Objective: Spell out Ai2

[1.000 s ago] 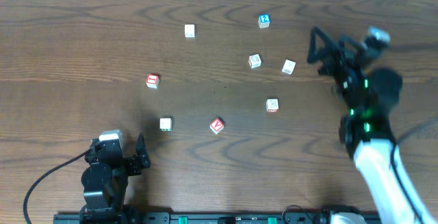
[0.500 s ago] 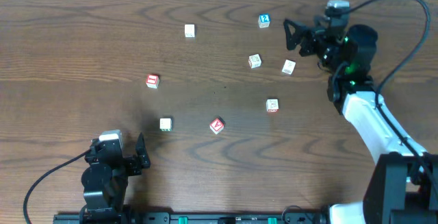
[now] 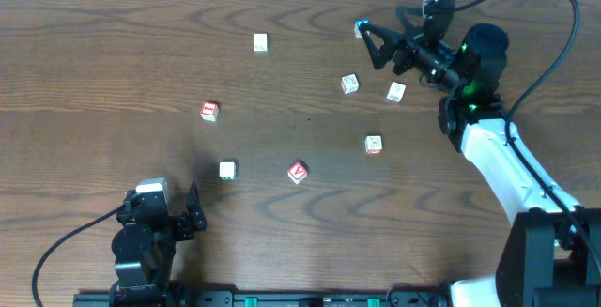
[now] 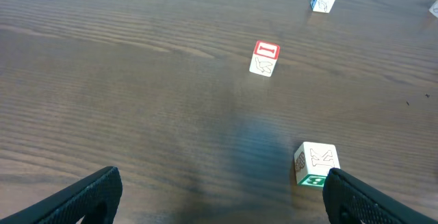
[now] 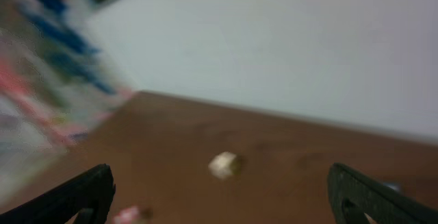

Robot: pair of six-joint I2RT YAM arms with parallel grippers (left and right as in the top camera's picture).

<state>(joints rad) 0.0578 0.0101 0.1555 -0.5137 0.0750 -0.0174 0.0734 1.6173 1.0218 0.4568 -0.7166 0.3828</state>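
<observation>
Overhead: right arm has swung in along the table's far edge since 1 s ago. Right gripper (image 3: 369,46) jaws gape wide, empty, 1 fingertip high above the table, overlapping the 2 cube (image 3: 360,28) in view, likely lining up that pick. A cube (image 3: 298,172) and I cube (image 3: 209,111) lie well apart from it, nearer the left gripper (image 3: 195,208), which is parked, wide open, empty. Left wrist: I cube ahead, cream cube (image 4: 316,164) near its right finger. Right wrist: motion blur, 1 pale cube (image 5: 224,164) ahead.

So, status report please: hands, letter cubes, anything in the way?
Left gripper, right gripper open, empty; right high above the table, overlapping small blue "2" cube in view. Red "A" cube, red "I" cube apart. Pale cream cubes between.
</observation>
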